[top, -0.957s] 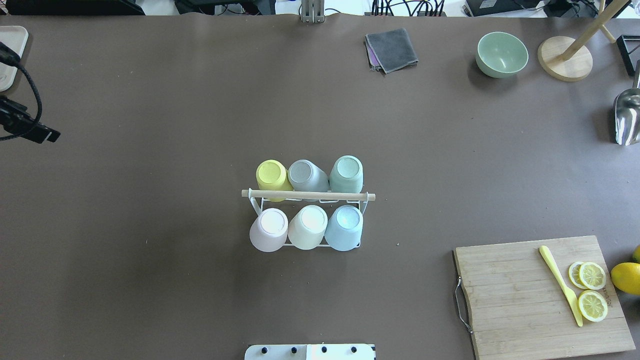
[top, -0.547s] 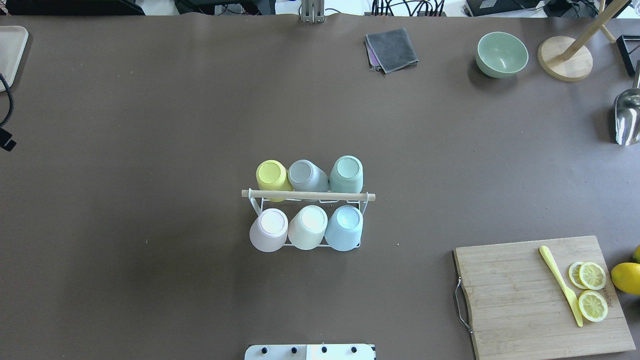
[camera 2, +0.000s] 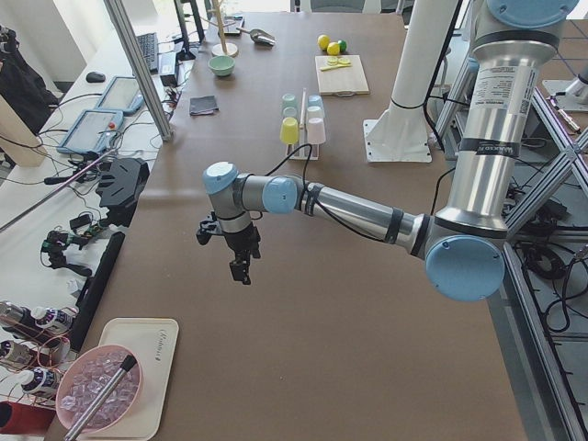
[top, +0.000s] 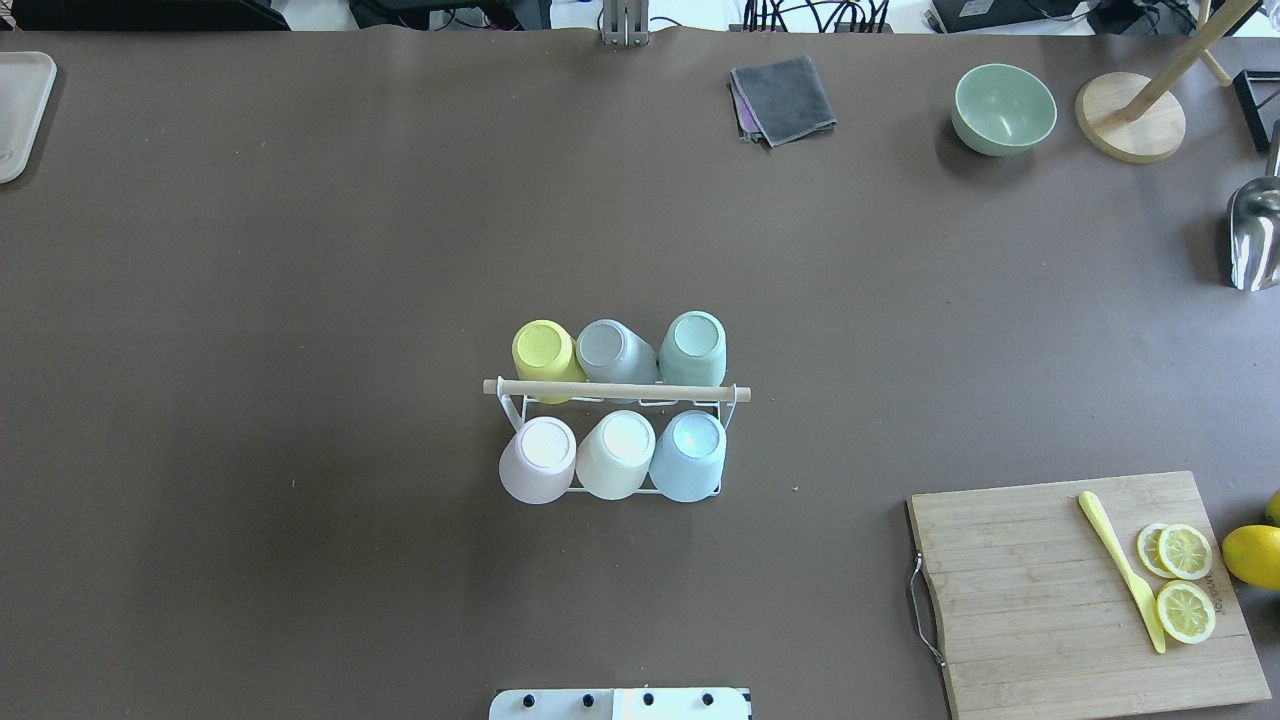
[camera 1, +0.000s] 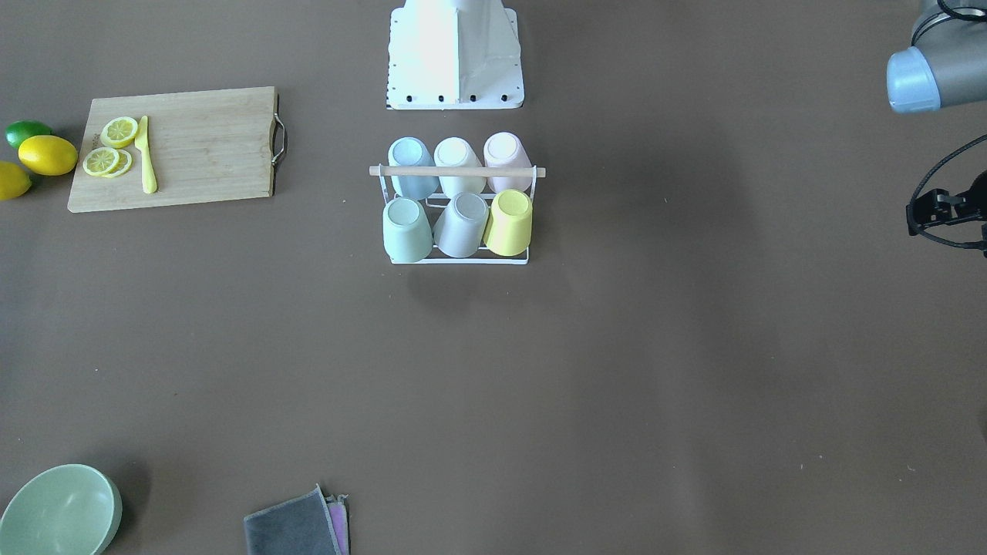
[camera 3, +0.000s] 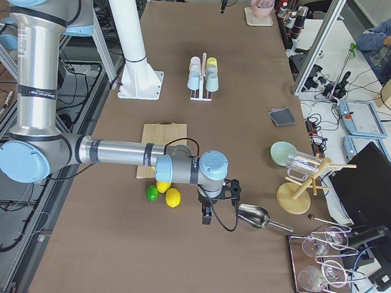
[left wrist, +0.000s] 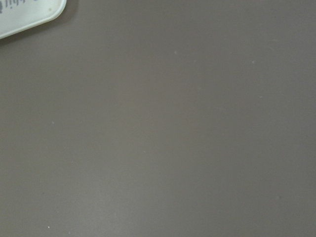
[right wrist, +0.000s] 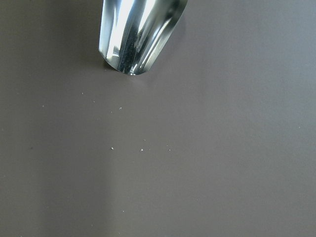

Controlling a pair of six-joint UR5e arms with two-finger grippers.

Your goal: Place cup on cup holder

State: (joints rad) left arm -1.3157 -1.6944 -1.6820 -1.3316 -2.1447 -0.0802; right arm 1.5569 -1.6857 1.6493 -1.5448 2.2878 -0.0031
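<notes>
Cup holder [top: 617, 390] stands mid-tabletop [top: 300, 300], six upturned cups on it. Near row: pink cup [top: 540, 460], cream cup [top: 615, 455], blue cup [top: 690, 455]. Far row: yellow cup [top: 545, 350], grey cup [top: 612, 350], green cup [top: 692, 347]. Farther back: grey cloth [top: 785, 98], green bowl [top: 1003, 108]. Left end effector [camera 2: 241, 268] hangs over bare tabletop near white tray [camera 2: 152, 367]; right end effector [camera 3: 208, 217] hangs beside metal scoop [camera 3: 253, 217]. Cannot tell how far either is open, but both hold nothing.

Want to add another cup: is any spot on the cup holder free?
No, six upturned cups fill the cup holder, three per row.
</notes>
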